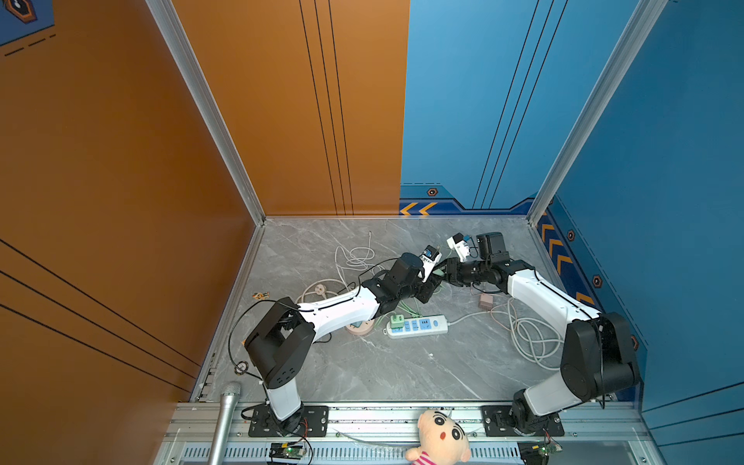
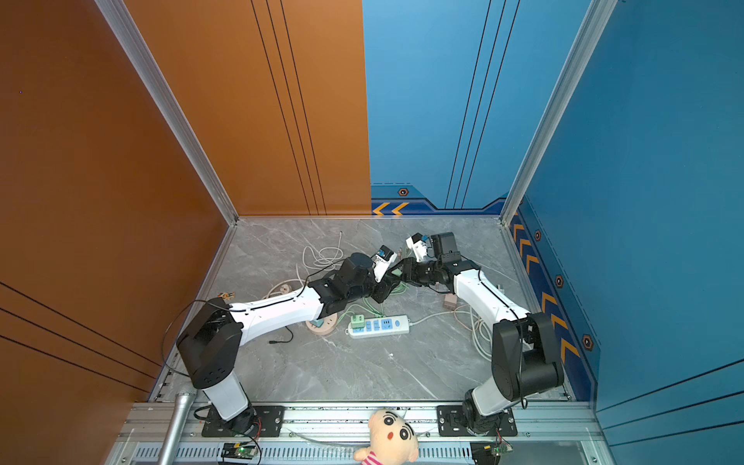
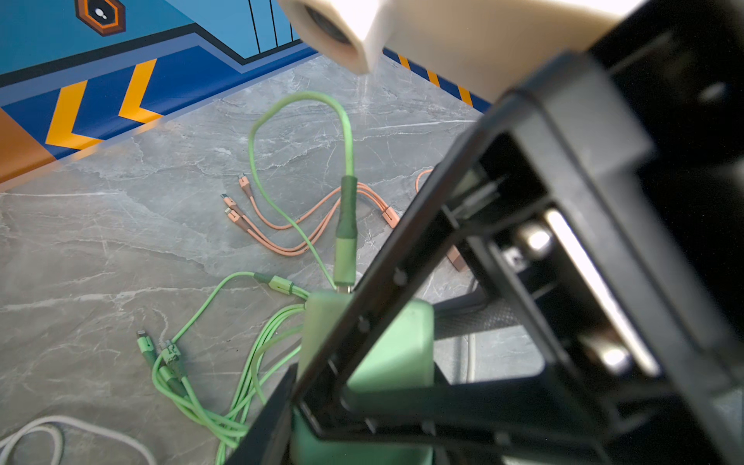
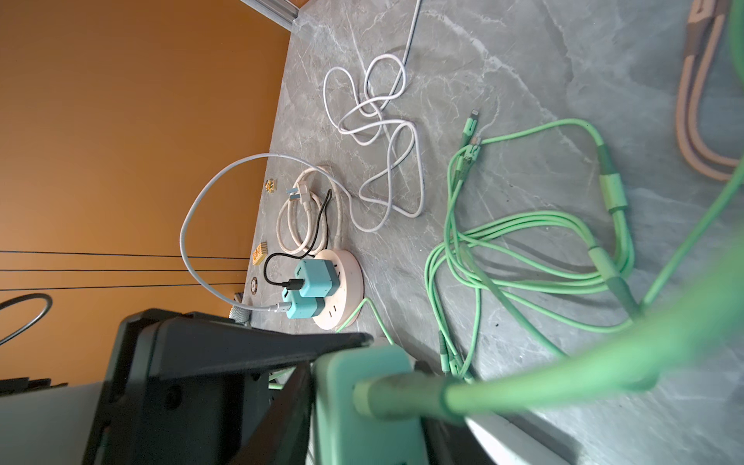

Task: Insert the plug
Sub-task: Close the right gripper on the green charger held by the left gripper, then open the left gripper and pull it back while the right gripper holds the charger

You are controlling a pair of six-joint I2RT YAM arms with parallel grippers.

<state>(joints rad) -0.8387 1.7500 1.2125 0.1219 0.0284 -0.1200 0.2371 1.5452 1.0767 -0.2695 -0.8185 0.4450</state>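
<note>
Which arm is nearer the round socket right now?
Left. The left arm passes right over the round socket, hiding part of it in both top views. The right arm is off beyond the power strip, well apart from the socket.

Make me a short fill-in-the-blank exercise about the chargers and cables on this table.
1. The cable plugged into the green charger between the two arms is ___ in colour.
2. The round socket hub carries ___ teal chargers.
3. The socket face of the white power strip is ___.

Missing words: green; two; blue.
</note>
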